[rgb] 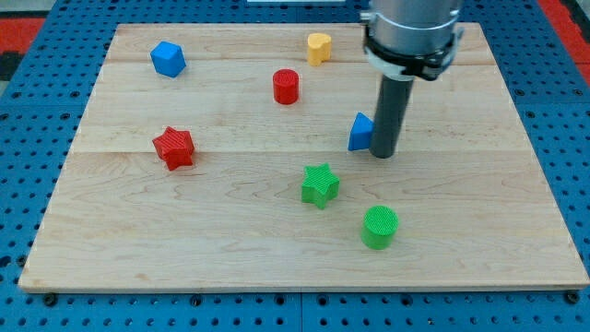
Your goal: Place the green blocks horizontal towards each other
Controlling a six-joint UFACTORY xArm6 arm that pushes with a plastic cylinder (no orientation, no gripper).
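Nearest the view's bottom: green ribbed cylinder block (380, 227), upright on its flat end, round face up, so no long axis to speak of. Just up & to the view's left of it sits the green star-shaped block (320, 184), lying flat, points spread outward, one point aimed roughly at the view's top. The two greens are near each other but apart, on a diagonal: star higher-left, cylinder lower-right, both in the lower-middle of the light wooden board surface (230, 249).

Count: 2 green, 2 red, 2 blue, 1 yellow, 7 blocks total.

Reds: red star-shaped block (174, 148) at the view's left, mid-height; red cylinder block (286, 87) upper centre, upright. Blues: blue chunky angular block (169, 59) top left; blue wedge-like block (361, 133) centre-right, partly hidden behind the rod. Yellow rounded block (319, 48) near the top edge, exact shape hard to call.

My tip (383, 155) is down on the surface, rod vertical, touching or just beside the blue wedge's right side; can't tell which. Tip sits above the greens in the view, well apart from both, up & right of the star, almost straight above the cylinder.

Fingers: none on this rig, only the dark rod, so no open/closed state to give.

Blue pegboard (28, 111) surrounds the board.
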